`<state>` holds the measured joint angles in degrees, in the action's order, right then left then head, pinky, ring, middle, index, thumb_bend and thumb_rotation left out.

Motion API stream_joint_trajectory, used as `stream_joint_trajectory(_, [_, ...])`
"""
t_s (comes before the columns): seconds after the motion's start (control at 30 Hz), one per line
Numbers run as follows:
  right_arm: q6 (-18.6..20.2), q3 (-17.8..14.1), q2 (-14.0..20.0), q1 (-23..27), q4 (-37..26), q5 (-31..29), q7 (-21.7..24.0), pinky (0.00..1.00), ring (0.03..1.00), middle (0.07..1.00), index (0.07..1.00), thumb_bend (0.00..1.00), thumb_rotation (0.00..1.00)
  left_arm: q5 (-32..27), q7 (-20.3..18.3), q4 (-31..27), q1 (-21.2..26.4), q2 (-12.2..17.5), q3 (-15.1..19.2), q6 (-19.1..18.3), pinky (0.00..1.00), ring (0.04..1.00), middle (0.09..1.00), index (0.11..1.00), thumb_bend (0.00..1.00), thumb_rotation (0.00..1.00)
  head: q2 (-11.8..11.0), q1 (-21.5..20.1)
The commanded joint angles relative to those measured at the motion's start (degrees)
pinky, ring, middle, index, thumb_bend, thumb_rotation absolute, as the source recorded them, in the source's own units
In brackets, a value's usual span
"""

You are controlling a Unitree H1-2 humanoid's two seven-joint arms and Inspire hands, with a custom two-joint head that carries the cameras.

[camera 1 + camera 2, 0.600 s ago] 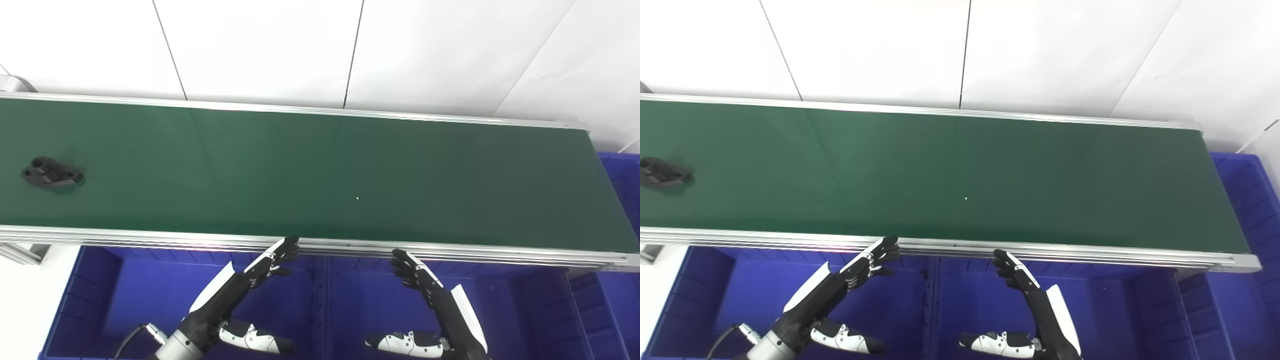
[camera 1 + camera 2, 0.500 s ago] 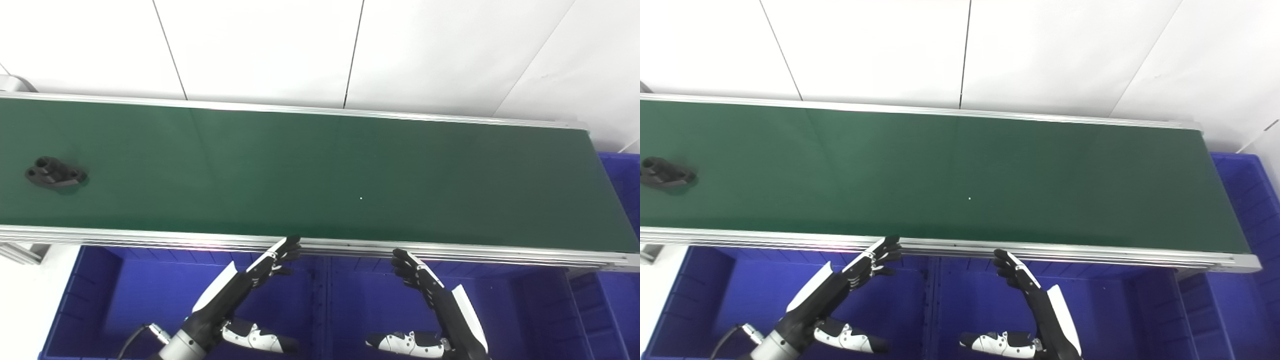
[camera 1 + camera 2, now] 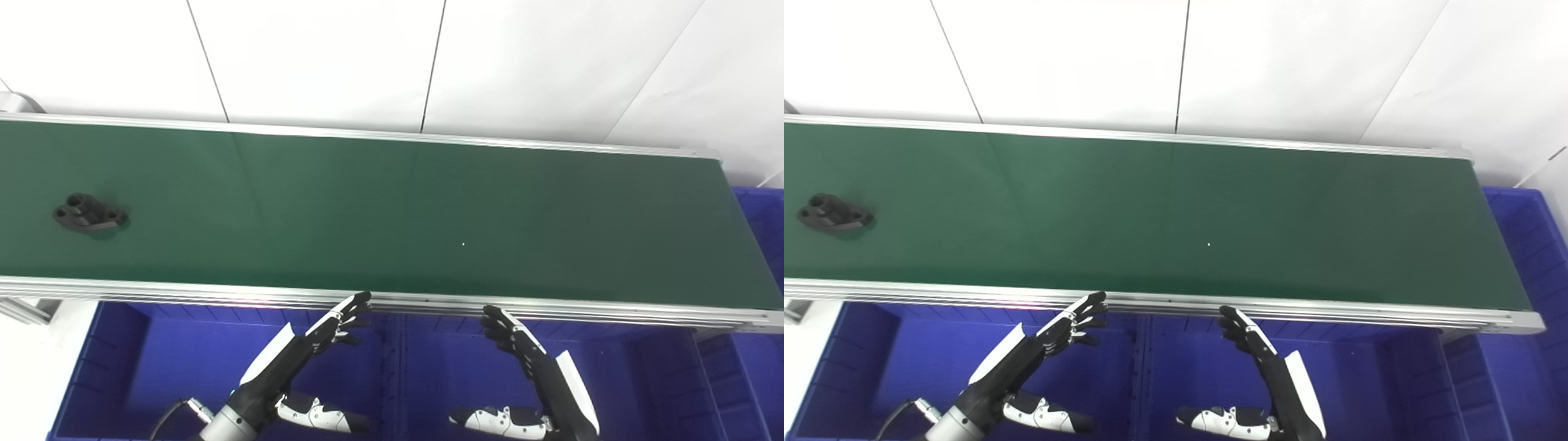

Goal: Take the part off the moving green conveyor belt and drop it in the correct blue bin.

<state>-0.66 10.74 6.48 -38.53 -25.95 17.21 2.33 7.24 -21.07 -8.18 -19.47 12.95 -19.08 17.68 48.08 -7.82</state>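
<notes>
Black part lies at the far left of the green conveyor belt. Left hand and right hand, fingers spread and empty, hover over blue bins below the belt's aluminium rail; white wall panels stand behind.

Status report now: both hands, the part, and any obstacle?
Left hand open, right hand open, over blue bins. Black part far left on belt. Nothing between.
</notes>
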Motion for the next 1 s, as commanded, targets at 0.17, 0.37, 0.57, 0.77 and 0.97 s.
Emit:
stream_joint_trajectory(0.17, [-4.1, 0.8, -0.3, -0.6, -1.1, 0.8, -1.2, 0.82, 0.844, 0.857, 0.882, 0.87, 0.19, -2.6, 0.0, -1.0, 0.3, 0.9, 0.5, 0.5, 0.79, 0.891, 0.945, 0.960, 0.74, 0.30, -0.1, -0.5])
stream_joint_trajectory(0.37, [-4.5, 1.3, -0.2, -0.7, -1.1, 1.2, -1.5, 0.83, 0.848, 0.861, 0.883, 0.86, 0.20, -2.8, -0.1, -1.2, 0.3, 1.4, 0.7, 0.2, 0.74, 0.859, 0.932, 0.957, 0.74, 0.30, 0.1, -0.9])
stream_joint_trajectory(0.57, [-5.0, 1.5, -0.2, -0.7, -0.8, 2.1, -1.9, 0.80, 0.831, 0.854, 0.880, 0.86, 0.20, -3.1, -0.1, -1.3, 0.4, 1.7, 0.7, 0.0, 0.75, 0.866, 0.929, 0.953, 0.74, 0.30, 0.0, -1.3])
stream_joint_trajectory(0.77, [-4.4, 1.5, -0.3, -0.7, -1.0, 1.6, -1.8, 0.81, 0.841, 0.859, 0.880, 0.86, 0.19, -3.1, 0.3, -1.5, 0.1, 1.6, 1.0, 0.2, 0.82, 0.898, 0.939, 0.945, 0.75, 0.31, 0.0, -1.3])
stream_joint_trajectory(0.97, [-5.2, 1.5, -0.1, -0.7, -0.5, 1.7, -2.0, 0.81, 0.843, 0.859, 0.880, 0.85, 0.19, -3.1, 0.1, -2.1, 0.0, 1.8, 0.9, -0.7, 0.80, 0.892, 0.941, 0.946, 0.75, 0.30, 0.0, -1.3])
